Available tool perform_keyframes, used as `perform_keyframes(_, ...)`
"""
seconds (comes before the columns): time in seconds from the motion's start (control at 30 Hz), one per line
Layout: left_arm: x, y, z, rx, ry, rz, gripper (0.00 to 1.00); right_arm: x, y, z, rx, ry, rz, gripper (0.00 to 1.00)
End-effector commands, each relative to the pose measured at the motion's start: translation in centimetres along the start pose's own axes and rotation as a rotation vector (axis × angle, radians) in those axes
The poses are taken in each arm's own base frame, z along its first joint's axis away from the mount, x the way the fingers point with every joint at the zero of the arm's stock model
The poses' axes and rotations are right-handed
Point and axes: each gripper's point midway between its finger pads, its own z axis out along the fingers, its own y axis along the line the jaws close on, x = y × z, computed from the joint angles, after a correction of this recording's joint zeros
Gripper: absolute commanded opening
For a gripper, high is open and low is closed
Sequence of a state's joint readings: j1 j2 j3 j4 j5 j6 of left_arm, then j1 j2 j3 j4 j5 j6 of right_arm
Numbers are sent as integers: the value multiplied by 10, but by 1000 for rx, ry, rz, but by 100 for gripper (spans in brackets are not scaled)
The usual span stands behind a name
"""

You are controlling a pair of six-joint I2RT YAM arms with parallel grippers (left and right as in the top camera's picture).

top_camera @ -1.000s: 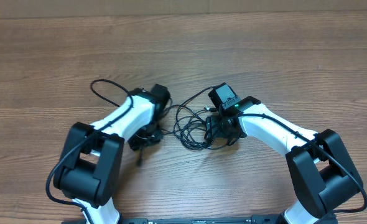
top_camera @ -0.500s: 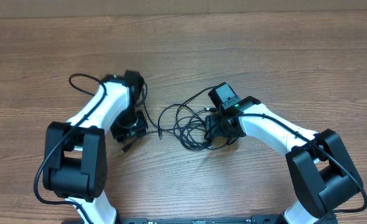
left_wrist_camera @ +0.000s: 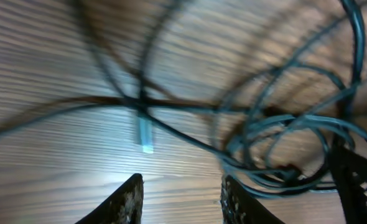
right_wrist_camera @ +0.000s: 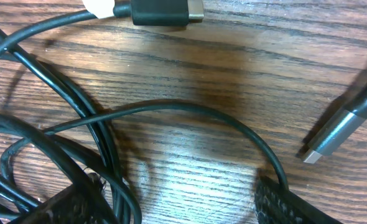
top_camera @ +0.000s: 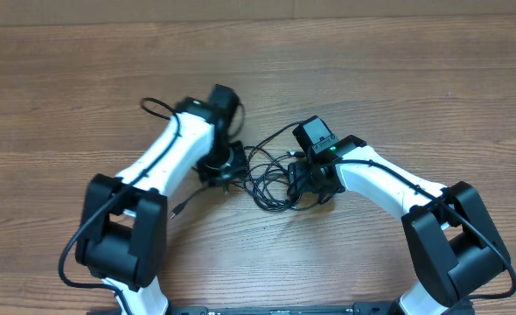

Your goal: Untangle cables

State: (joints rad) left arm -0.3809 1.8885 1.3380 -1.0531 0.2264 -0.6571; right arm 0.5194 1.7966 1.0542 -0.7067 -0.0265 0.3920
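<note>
The cables [top_camera: 267, 179] are thin black cords in a loose tangle on the wooden table between my two grippers. My left gripper [top_camera: 223, 168] is at the tangle's left edge. In the left wrist view it [left_wrist_camera: 182, 199] is open and empty, with blurred loops [left_wrist_camera: 283, 137] ahead to the right and a pale plug tip [left_wrist_camera: 145, 134] in front. My right gripper [top_camera: 313, 185] is at the tangle's right side. In the right wrist view it [right_wrist_camera: 183, 208] is open, with cords [right_wrist_camera: 102, 124] lying over its left finger and one arc reaching its right finger.
A loose cord end [top_camera: 177, 210] lies on the table left of the tangle. A black plug [right_wrist_camera: 165, 11] and a silver plug [right_wrist_camera: 336, 137] lie near my right gripper. The left arm's own thicker cable [top_camera: 153, 109] loops behind it. The wooden table [top_camera: 398, 79] extends beyond.
My left arm swung out to the left, then came back right to the tangle's left edge. The loose cord end shifted left. My right arm has not moved.
</note>
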Motion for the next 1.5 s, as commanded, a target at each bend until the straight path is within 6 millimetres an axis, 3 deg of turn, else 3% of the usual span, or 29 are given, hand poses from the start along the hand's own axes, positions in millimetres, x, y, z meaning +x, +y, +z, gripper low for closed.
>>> perform_keyframes(0.0, 20, -11, 19, -2, 35, -40, 41, 2, 2, 1, -4, 4, -5, 76)
perform_keyframes(0.33, 30, -19, 45, -21, -17, -49, 30, 2, 2, 1, -4, 3, -5, 76)
perform_keyframes(0.63, 19, -1, 48, -116, -103, -92, 28, 2, 2, 1, -4, 3, -5, 76)
perform_keyframes(0.9, 23, 11, 70, -109, -111, -93, 30, 2, 2, 1, -4, 3, -5, 76)
perform_keyframes(1.07, 23, 19, 70, -128, -101, -103, 27, 2, 2, 1, -4, 3, -5, 76)
perform_keyframes(1.2, 23, 36, 66, -189, -96, -99, 27, 2, 2, 1, -4, 3, -5, 76)
perform_keyframes(1.33, 22, 74, 56, -333, -96, -112, 27, 2, 1, 1, -4, 3, -5, 76)
perform_keyframes(1.47, 18, 89, 52, -365, -81, -101, 28, 2, 1, 1, -4, 3, -5, 76)
